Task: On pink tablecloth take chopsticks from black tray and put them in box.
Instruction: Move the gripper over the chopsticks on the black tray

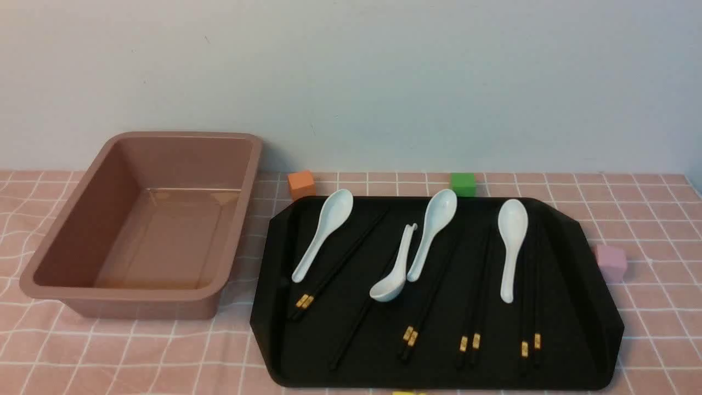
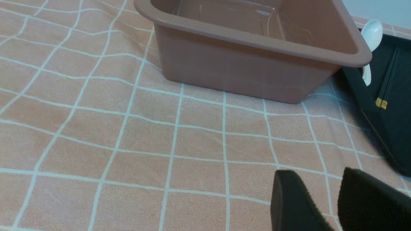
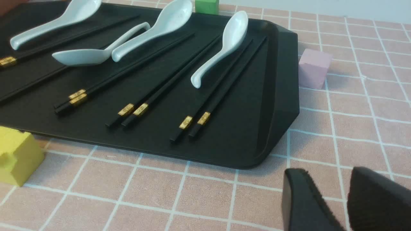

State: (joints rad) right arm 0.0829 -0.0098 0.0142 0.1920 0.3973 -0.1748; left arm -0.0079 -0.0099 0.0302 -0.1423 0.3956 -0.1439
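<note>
Right claw: open, nothing gripped, over pink gridded tablecloth. Left claw: likewise open, empty. Chopsticks: slim, black, mostly gold-banded; lying beyond the right claw in black tray, partly under white spoons. Brown box beyond left claw.

The right claw is hovering with its fingers apart, gripping nothing. Beyond it, the black tray is sitting on the pink tablecloth, carrying chopsticks with gold bands and white spoons. A pink cube, a green cube and a yellow cube are lying near the tray.
</note>
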